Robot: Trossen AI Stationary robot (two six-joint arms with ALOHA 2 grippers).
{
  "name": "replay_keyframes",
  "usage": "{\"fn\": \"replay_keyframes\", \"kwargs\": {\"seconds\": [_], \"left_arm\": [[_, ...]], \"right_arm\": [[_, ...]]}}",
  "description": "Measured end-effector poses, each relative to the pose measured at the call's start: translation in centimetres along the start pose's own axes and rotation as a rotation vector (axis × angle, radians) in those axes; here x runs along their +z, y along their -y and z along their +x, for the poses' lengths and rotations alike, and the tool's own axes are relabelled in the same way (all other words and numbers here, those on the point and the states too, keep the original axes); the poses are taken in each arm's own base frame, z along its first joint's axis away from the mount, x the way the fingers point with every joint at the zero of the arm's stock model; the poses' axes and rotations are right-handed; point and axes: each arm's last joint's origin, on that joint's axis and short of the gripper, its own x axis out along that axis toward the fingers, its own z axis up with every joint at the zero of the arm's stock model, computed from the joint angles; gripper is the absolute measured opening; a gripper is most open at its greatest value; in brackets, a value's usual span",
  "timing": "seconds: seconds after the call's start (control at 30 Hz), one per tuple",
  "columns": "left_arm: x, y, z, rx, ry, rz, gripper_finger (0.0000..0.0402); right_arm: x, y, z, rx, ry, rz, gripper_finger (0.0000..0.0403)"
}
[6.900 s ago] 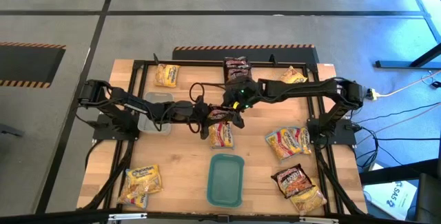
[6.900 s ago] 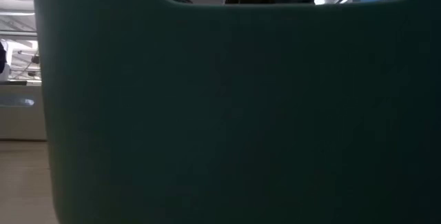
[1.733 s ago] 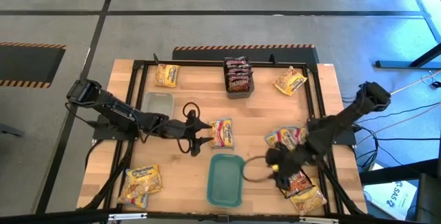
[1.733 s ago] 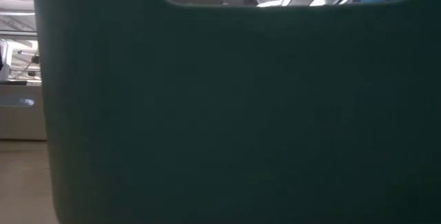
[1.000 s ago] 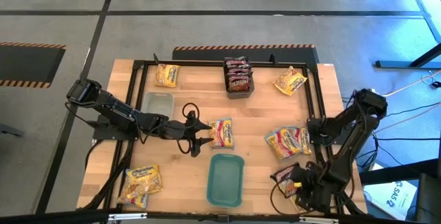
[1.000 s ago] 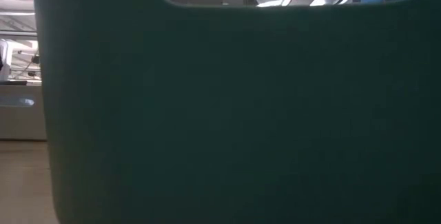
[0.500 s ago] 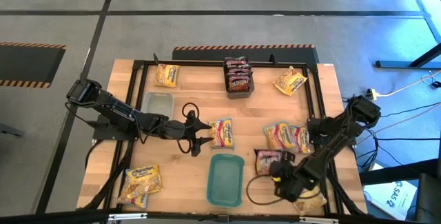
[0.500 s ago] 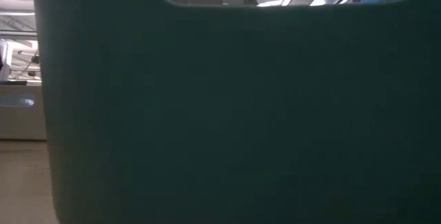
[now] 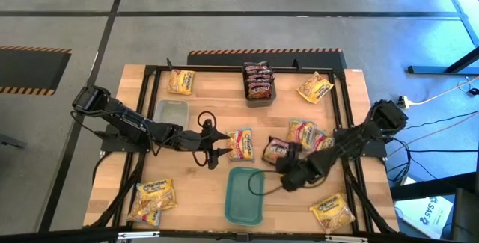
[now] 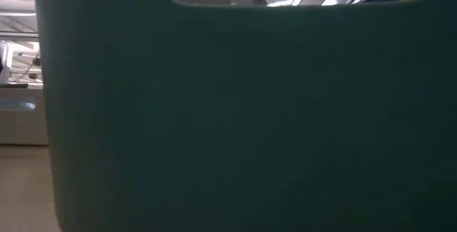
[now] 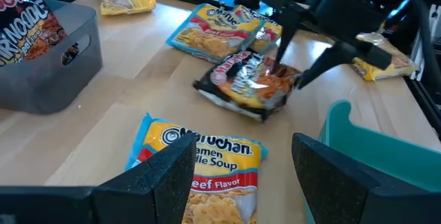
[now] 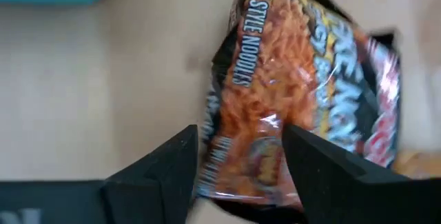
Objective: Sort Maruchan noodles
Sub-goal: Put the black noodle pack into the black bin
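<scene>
While the high view is looking down on the wooden surface [image 9: 202,191], the right end effector [image 9: 283,162] is holding a dark packet [image 9: 279,150] just above and right of the teal tray [image 9: 245,195]. The left end effector [image 9: 217,148] is hovering with fingers spread, just beside a pale packet [image 9: 241,144] at centre. Dark packets are sitting in a grey tub [image 9: 259,83] at the far edge; a clear tub [image 9: 171,112] is standing on the left. Yellow packets are lying at the far left [image 9: 181,81], far right [image 9: 315,87], near left [image 9: 153,199] and near right [image 9: 332,211]; pale packets [image 9: 307,134] are lying beside the right arm.

In the low view, the teal tray's wall [image 10: 243,118] is filling nearly everything.

In the left wrist view, the left fingers [image 11: 172,176] are standing apart over a Maruchan beef packet [image 11: 200,165]; beyond, the right end effector [image 11: 293,55] is gripping the dark packet [image 11: 248,85], one edge touching the wood.

In the right wrist view, the right fingers [image 12: 176,158] are pinching the dark packet [image 12: 289,107] by its edge.
</scene>
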Motion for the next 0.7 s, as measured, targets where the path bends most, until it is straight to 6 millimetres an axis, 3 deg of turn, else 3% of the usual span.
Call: {"fn": "replay_keyframes", "kwargs": {"seconds": [0.43,0.57,0.7], "left_arm": [[0.4,-1.4,0.6,0.089,0.015,0.074,0.0233],[0.4,-2.8,1.5,0.135,0.009,0.095,0.0233],[0.0,-4.4,3.0,0.12,-0.019,0.093,0.0233]], "right_arm": [[5.3,7.6,3.7,-0.077,0.072,-0.203,0.0211],[6.8,9.4,4.2,-0.069,0.153,-0.258,0.0211],[7.1,10.8,3.3,-0.083,0.17,-0.254,0.0211]]}}
